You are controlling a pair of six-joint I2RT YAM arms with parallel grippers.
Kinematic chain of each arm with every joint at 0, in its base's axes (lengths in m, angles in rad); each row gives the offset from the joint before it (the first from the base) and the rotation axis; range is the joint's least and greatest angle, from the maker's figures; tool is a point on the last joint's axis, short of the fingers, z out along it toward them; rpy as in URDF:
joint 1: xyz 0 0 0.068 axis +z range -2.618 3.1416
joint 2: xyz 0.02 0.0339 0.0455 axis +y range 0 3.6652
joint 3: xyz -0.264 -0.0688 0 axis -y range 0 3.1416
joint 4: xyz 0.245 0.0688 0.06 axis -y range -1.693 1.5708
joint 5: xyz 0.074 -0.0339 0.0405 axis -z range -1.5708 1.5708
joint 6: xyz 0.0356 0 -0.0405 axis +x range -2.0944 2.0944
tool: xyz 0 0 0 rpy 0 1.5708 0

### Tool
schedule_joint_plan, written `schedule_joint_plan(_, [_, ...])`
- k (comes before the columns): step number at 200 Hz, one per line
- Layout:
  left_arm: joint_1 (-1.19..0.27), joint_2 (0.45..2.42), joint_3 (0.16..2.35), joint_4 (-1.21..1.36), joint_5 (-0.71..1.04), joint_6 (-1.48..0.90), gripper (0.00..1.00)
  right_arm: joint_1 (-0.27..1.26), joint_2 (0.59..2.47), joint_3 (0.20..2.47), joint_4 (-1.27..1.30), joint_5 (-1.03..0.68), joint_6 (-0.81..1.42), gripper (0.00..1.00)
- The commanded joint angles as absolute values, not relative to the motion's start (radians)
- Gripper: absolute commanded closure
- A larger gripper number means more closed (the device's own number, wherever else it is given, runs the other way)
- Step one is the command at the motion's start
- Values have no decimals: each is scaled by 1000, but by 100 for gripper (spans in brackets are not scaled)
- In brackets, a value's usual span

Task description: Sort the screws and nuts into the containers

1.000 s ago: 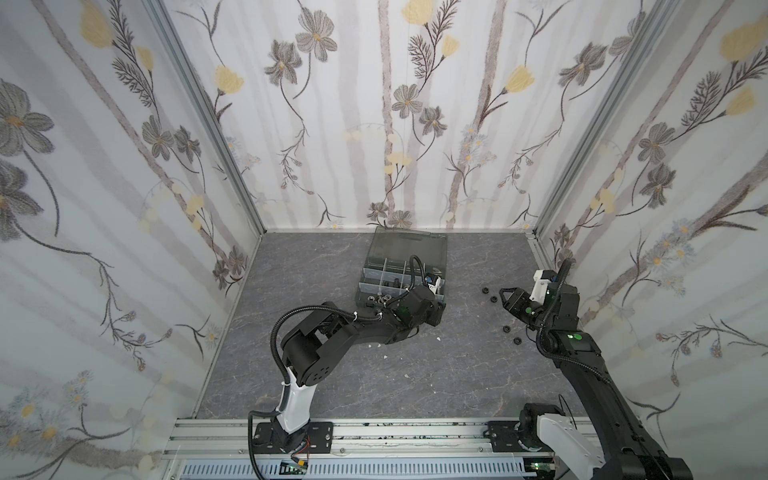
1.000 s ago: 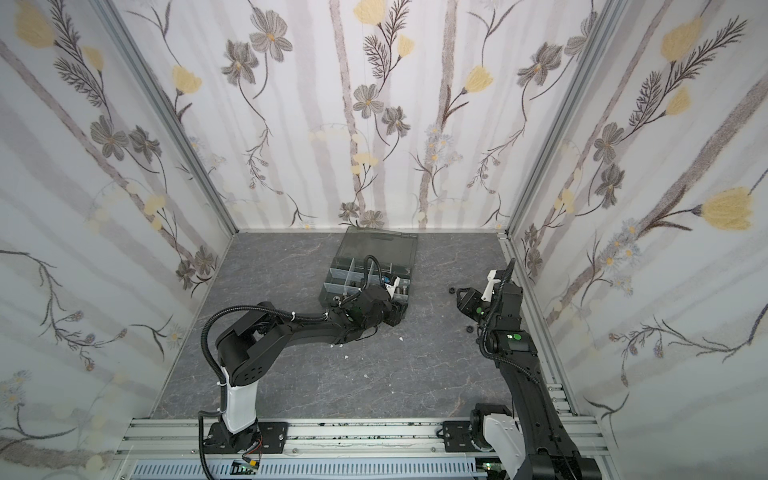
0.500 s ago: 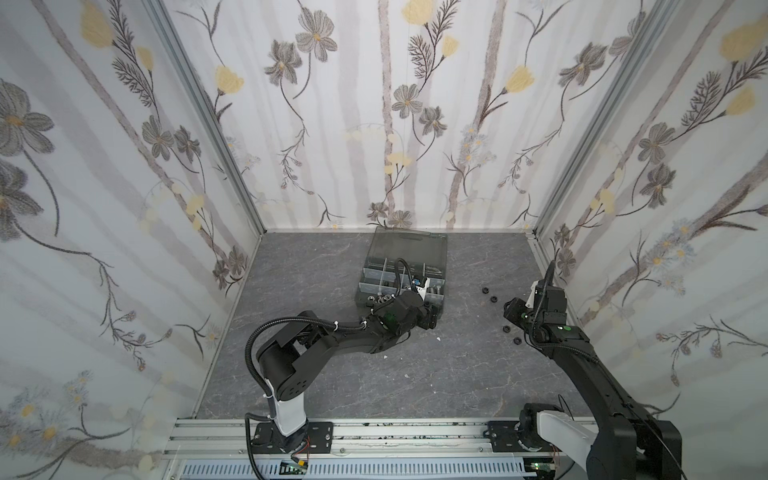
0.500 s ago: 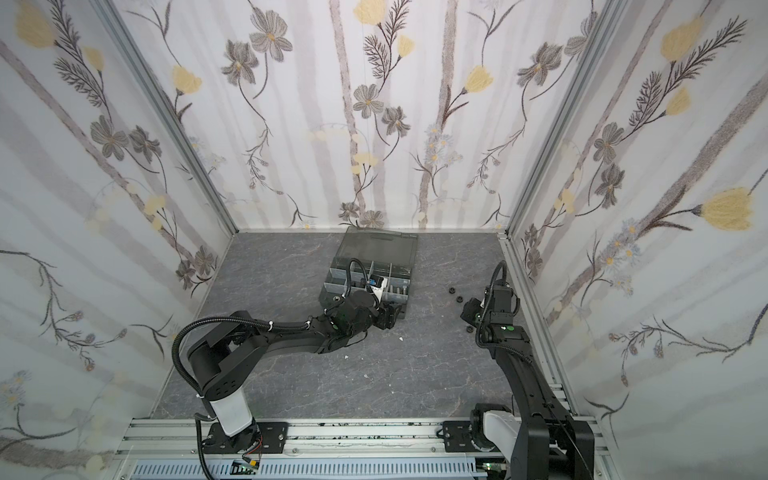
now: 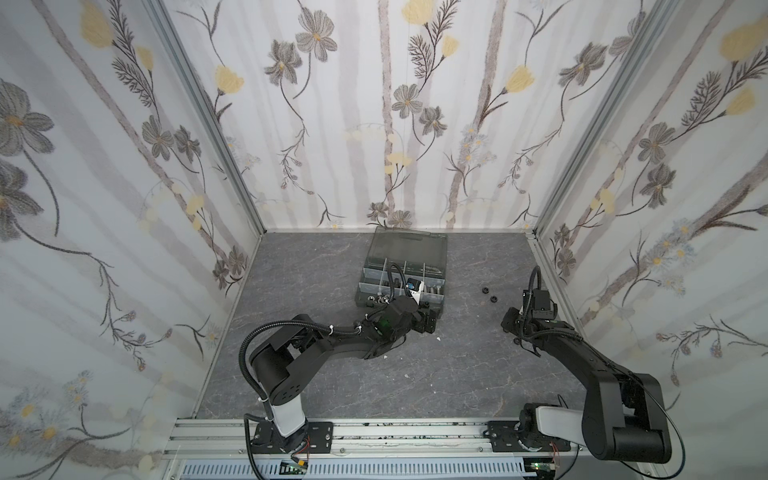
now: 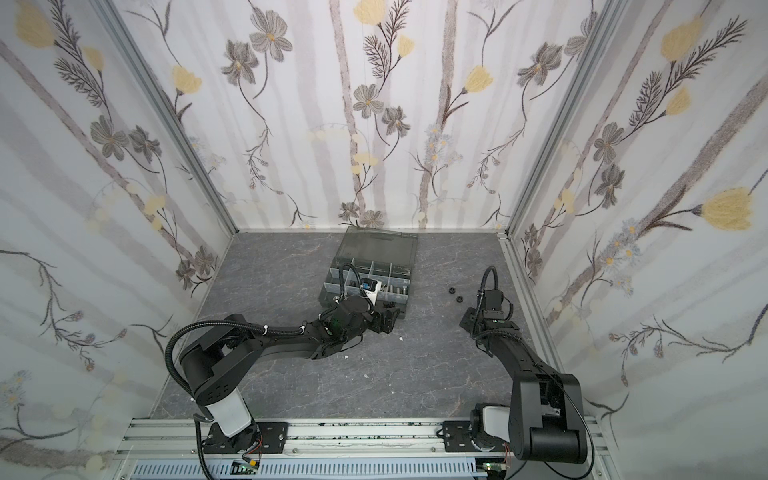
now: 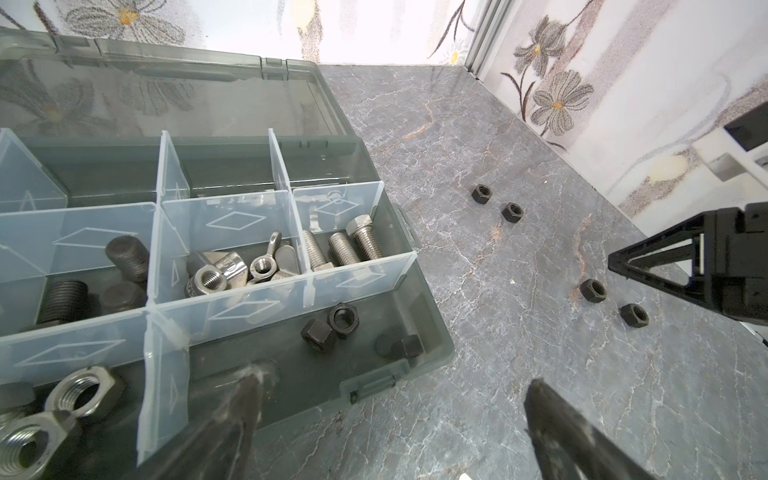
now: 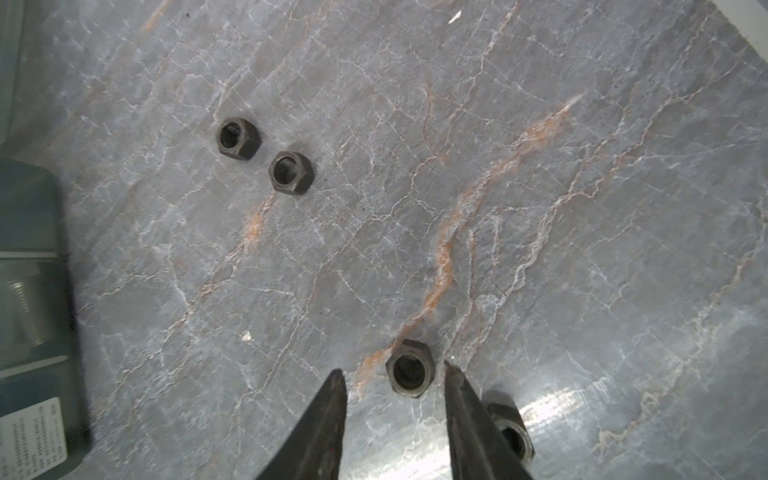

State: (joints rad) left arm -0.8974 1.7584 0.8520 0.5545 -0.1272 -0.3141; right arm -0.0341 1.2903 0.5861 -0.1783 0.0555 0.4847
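Right wrist view: a black nut (image 8: 410,369) on the table (image 8: 582,208) is flanked by the half-parted right gripper (image 8: 394,368). Left gripper (image 5: 429,319) is spread wide at the mid-frame case (image 5: 409,247) in both top views.

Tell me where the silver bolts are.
In both top views the silver bolts lie in the case's middle row, right-end compartment, with the wing nuts to their left and the black nuts in front.

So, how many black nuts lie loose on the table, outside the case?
4. Two nuts lie side by side, away from the right gripper; one sits between its open fingers; one is partly hidden behind a finger. More may be hidden.
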Motion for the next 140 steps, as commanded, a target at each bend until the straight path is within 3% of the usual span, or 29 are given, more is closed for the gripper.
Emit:
schedule_joint_plan(1, [-895,1750,852,584,-142,-321,0,-34,1327,586,-135,91,477,59])
schedule_joint_plan(77, [-896,1755,846,595,-157,-319,0,-26,1417,583,-96,94,477,54])
schedule_joint_plan(140, [-895,1776,856,595,-157,-319,0,-14,1455,592,-86,92,482,57])
